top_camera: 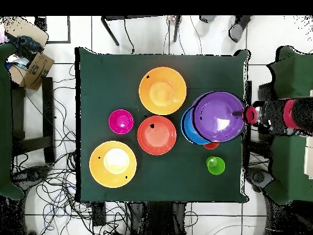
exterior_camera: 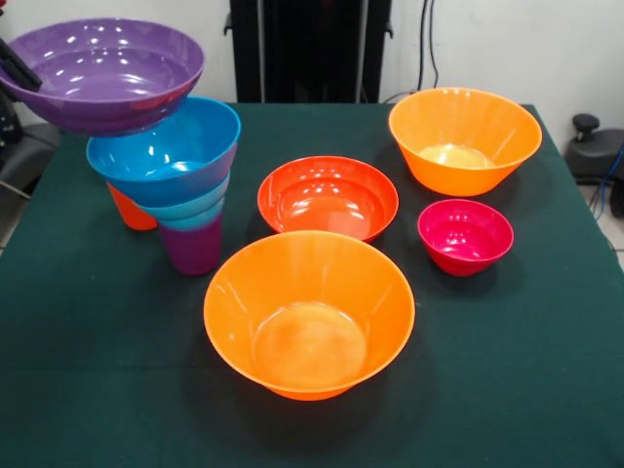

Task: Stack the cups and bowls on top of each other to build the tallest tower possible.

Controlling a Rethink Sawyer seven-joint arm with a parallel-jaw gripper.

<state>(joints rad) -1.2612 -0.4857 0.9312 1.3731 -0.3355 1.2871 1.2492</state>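
**Purple bowl held at the rim above the stack**

The desk (exterior_camera: 88,370), covered in dark green cloth, carries everything. The robot arm (top_camera: 282,114) reaches in from the desk's side in the overhead view; its jaws (top_camera: 240,114) are clamped on the rim of the large purple bowl (exterior_camera: 102,73), which sits tilted over the tower (exterior_camera: 180,185), and whether it rests on the bowl beneath I cannot tell.

Below it, the large blue bowl (exterior_camera: 166,146) sits nested on the small teal-blue bowl (exterior_camera: 195,210), which sits in the purple cup (exterior_camera: 192,249) standing on the desk.

One large orange bowl (exterior_camera: 309,312) stands at the front of the desk in the front view, the other large orange bowl (exterior_camera: 465,138) at the far side. The shallow red-orange bowl (exterior_camera: 328,198) lies between them, near the tower. The small magenta bowl (exterior_camera: 465,235) sits just beside the far orange bowl.

The orange cup (exterior_camera: 129,212) stands behind the tower, mostly hidden. The green cup (top_camera: 215,165) shows only overhead, near the tower.
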